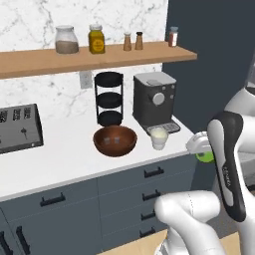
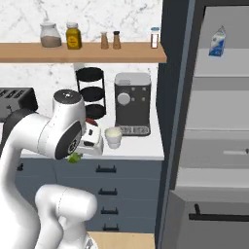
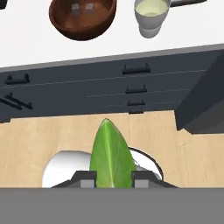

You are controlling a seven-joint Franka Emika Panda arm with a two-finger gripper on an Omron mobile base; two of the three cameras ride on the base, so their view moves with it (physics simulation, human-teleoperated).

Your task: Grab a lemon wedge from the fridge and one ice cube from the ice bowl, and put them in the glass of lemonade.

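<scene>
Green and pointed, the lemon wedge point(image 3: 111, 157) sits clamped in the gripper point(image 3: 113, 180), held out in front of the drawers. Up on the white desk point(image 1: 64, 154), the ice bowl point(image 1: 115, 140) stands just beside the glass of lemonade point(image 1: 159, 137).

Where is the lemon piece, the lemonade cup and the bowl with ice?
lemon wedge point(image 3: 110, 155), hand view, middle of its green face between the finger tips.
glass of lemonade point(image 1: 159, 138), left base view, its whitish side.
ice bowl point(image 1: 115, 144), left base view, front of its brown wall.
</scene>
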